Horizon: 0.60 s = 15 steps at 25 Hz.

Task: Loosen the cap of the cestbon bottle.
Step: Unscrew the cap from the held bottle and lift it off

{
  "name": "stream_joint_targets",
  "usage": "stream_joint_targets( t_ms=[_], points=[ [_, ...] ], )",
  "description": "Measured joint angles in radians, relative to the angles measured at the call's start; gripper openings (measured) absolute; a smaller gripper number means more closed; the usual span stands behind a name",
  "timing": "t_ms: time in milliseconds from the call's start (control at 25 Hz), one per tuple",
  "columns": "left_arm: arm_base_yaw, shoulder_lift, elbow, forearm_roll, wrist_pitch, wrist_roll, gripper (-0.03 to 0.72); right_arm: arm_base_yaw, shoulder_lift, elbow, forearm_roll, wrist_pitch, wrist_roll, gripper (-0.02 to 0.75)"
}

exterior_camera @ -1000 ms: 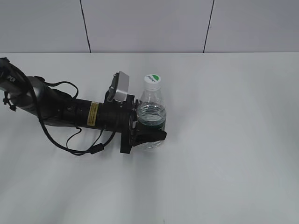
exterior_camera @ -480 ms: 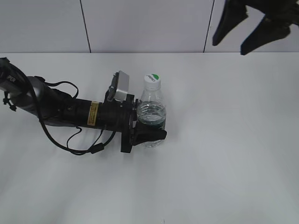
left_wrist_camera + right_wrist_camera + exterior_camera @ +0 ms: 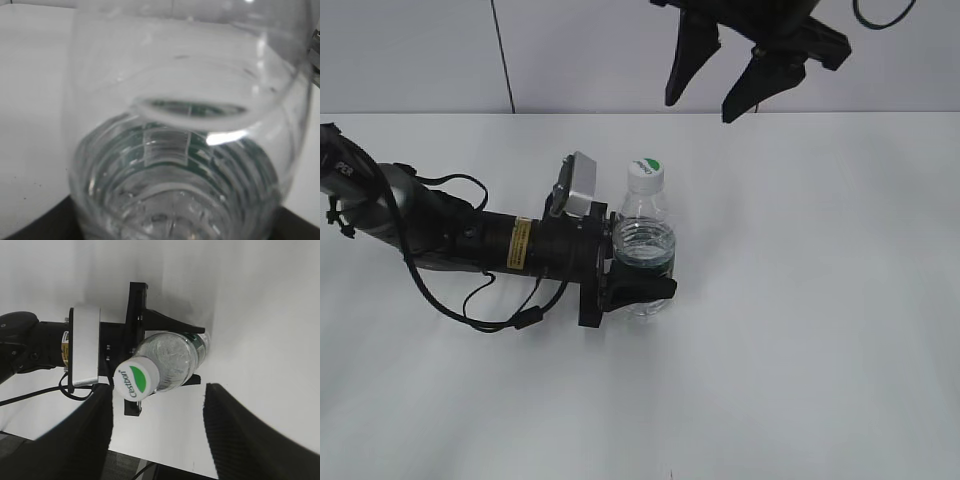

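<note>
Clear plastic: the cestbon bottle (image 3: 645, 250), one item, standing upright on the white table (image 3: 820, 300) left of centre, water part-way up, dark green label band at the waist.

White screw cap (image 3: 646, 172), green leaf mark on top, seated on the neck; no sign it has been turned.

Left gripper (image 3: 638, 278), black, reaching in low from the left side: jaws closed around the bottle's lower body, one finger (image 3: 170, 322) on each flank, as the right wrist view shows. Its own camera sees little but the bottle wall pressed close.

Right gripper (image 3: 735, 85), black, jaws spread wide and holding nothing. A second ago it was absent from the exterior view; half a second ago it appeared at the upper right corner; now it hangs above and to the right of the cap, well apart from it. Seen from its wrist, the cap sits between its two fingers but far below.

Assessment: bottle is braced, second arm is arriving. Remaining, by my reckoning: descend, centre over the cap, close, twist.
</note>
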Motion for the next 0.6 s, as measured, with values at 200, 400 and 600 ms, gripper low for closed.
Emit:
stream_joint_targets(
  t_ms=[200, 400, 600],
  points=[
    [0.000, 0.000, 0.000, -0.006, 0.001, 0.000, 0.410, 0.028, 0.041, -0.007, 0.003, 0.000, 0.002, 0.440],
    [0.000, 0.000, 0.000, -0.019, 0.007, 0.000, 0.410, 0.032, 0.051, -0.010, 0.003, 0.000, 0.018, 0.440],
    [0.000, 0.000, 0.000, -0.023, 0.013, 0.000, 0.410, 0.057, 0.083, -0.028, 0.003, 0.001, 0.026, 0.440]
  ],
)
